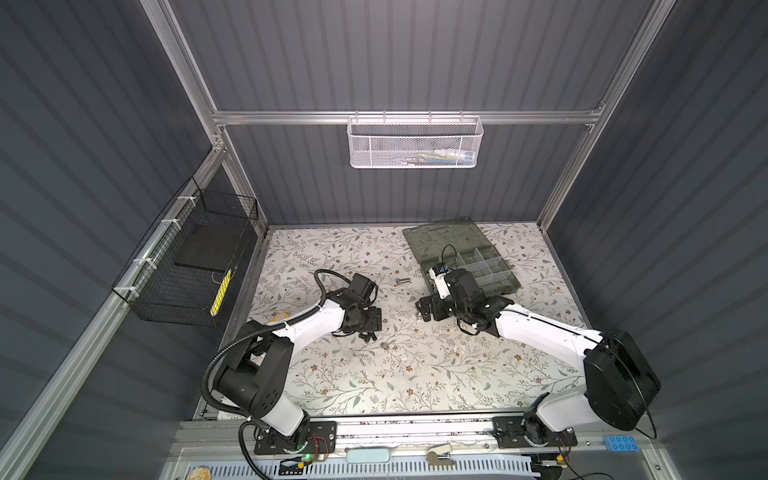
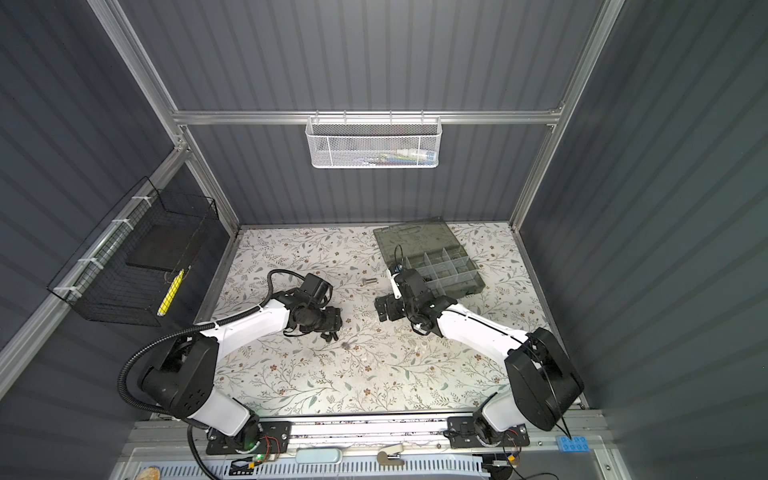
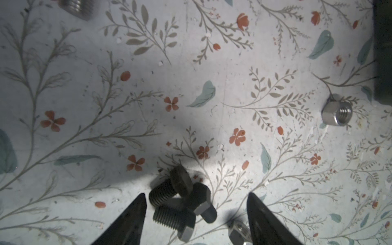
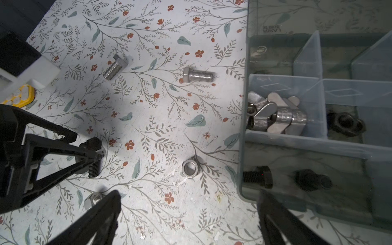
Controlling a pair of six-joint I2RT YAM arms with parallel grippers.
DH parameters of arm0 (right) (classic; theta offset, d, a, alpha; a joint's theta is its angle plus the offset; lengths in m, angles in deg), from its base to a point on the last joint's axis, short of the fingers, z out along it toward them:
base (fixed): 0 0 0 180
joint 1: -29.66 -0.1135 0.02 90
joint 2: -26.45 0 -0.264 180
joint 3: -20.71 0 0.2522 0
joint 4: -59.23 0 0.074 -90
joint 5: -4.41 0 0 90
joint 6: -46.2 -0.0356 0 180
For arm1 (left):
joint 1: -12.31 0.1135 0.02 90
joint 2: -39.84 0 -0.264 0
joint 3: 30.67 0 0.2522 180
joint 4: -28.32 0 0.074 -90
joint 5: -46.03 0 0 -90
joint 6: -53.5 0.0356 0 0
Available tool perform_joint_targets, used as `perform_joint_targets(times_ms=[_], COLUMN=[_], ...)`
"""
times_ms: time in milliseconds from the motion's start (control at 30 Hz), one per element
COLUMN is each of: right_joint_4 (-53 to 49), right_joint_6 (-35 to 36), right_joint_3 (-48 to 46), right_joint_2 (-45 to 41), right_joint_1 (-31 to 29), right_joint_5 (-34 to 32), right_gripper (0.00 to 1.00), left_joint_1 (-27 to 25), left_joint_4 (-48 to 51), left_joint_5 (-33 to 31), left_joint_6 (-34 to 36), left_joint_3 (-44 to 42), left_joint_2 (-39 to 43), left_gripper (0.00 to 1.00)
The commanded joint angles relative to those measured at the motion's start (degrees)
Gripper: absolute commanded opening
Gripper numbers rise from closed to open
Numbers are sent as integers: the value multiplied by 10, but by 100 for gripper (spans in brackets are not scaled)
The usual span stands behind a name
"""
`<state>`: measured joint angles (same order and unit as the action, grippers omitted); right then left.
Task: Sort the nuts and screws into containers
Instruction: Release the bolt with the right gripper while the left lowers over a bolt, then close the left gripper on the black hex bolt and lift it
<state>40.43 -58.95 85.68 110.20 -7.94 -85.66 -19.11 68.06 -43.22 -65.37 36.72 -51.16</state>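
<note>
Right now my left gripper (image 3: 196,193) hangs low over the floral table (image 3: 212,63), left of the middle, and its fingers (image 3: 133,214) stand apart. Between them lies a heap of three black screws (image 3: 182,203), touching and crossing one another. One fingertip is just beside a threaded end and the other stands clear of the heap, so I have nothing clamped. A silver nut (image 3: 238,232) lies just beside that second finger, on its inner side.

My right gripper (image 4: 188,192) is right of the middle, its fingers (image 4: 99,214) spread wide and empty. In the right wrist view one finger hides part of the same silver nut (image 4: 93,200). The other finger reaches over the near left edge of the organizer case (image 4: 242,148). On the bare table near the case lies a second silver nut (image 4: 189,168). Farther off are two silver screws (image 4: 198,74) on their sides, apart from each other. In both top views only one of these silver screws (image 1: 402,281) (image 2: 369,281) shows, left of the case.

The case sits at the far right of the table, its lid (image 1: 440,239) open and laid flat on the far side. Pale dividers split it into containers (image 4: 309,63). One holds silver wing nuts (image 4: 275,115) in a pile, and the one beside it holds a black nut (image 4: 345,125). The container closest to my right finger holds a stowed screw (image 4: 257,177), black, and a second black piece that I cannot make out.
</note>
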Motion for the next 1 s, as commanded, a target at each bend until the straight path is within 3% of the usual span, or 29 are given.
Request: perform_joint_targets(times_ms=[0, 367, 967], right_joint_4=[20, 14, 20], right_joint_6=[-4, -15, -22], right_joint_3=[-2, 3, 3], right_joint_2=[5, 13, 22], right_joint_1=[-3, -5, -5], right_joint_5=[5, 8, 25], right_gripper=[99, 99, 99], left_joint_1=[5, 6, 46], left_joint_4=[21, 40, 11], left_joint_5=[-7, -46, -33], left_joint_6=[4, 19, 35], left_joint_3=[17, 13, 12], left_joint_2=[-15, -49, -76], left_gripper=[67, 45, 33])
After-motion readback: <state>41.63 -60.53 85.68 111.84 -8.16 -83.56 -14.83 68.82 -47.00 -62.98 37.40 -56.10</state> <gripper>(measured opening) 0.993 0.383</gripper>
